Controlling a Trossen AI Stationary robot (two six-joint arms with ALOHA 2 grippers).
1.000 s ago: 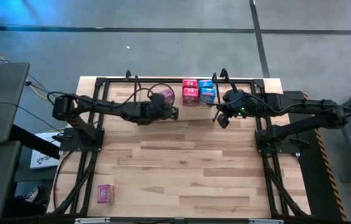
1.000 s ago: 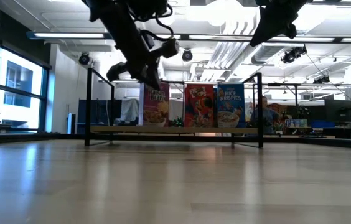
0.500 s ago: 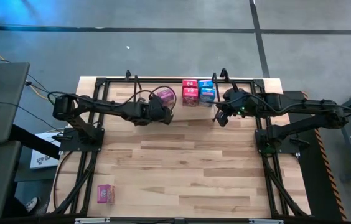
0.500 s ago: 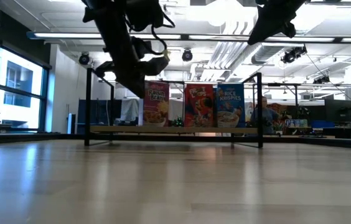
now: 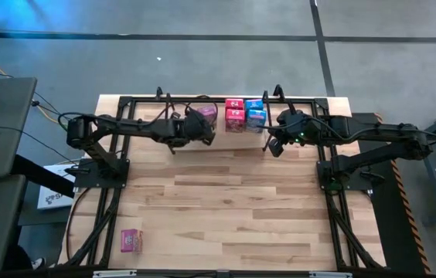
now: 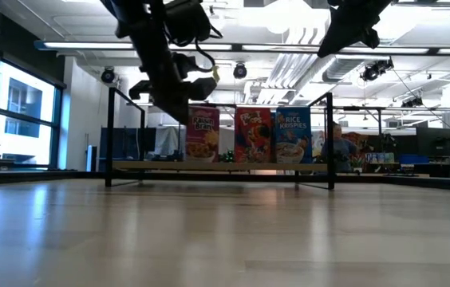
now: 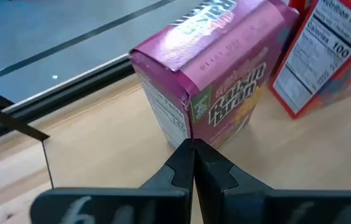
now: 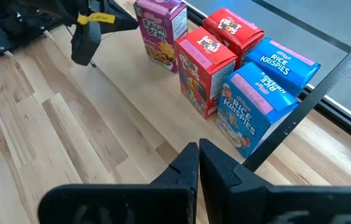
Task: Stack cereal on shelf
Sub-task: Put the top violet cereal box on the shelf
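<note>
The shelf, a black wire rack with a light board, stands along the table's far edge. Upright on it are a pink Raisin Bran box, two red boxes and two blue Rice Krispies boxes. My left gripper is shut and sits right at the pink box's near side. My right gripper is shut and hovers above the table, near the blue boxes. Another pink box lies at the table's near left corner. My left gripper's shut fingertips meet the pink box at its near vertical corner edge, partway up. They come slanting from the table's near left side. The box stands upright on the shelf board, close beside the red box.
Black rails run along the table's left, right and far sides. The shelf's wire posts rise beside the blue boxes. Open wooden tabletop spreads between the arms and the near edge.
My left gripper has moved toward the table's left and far edge, up to the pink box, staying shut. The pink box has slid a little along the shelf toward the red box. My right arm has kept still.
</note>
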